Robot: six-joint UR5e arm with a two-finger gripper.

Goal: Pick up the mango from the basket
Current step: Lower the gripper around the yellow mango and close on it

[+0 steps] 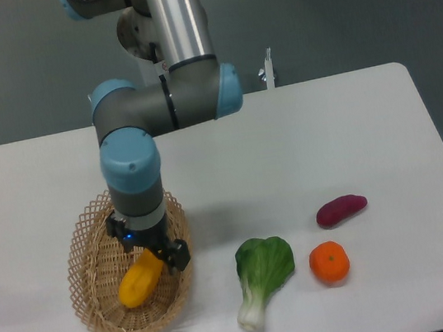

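Pincer [153, 258] is above the basket [86, 261], over the upper end of the mango [140, 280]. Fingers are open above the fruit, though the wrist hides part of them. Mango lies tilted in the basket's lower half. On the desk [325, 134]: bok choy [263, 277], tangerine [329, 262], purple sweet potato [341, 210].

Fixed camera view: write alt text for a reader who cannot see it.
A robot arm's tool hovers over an oval wicker basket, above the upper end of a yellow-orange mango lying inside. To the right on the white table lie a green bok choy, an orange tangerine and a purple sweet potato.
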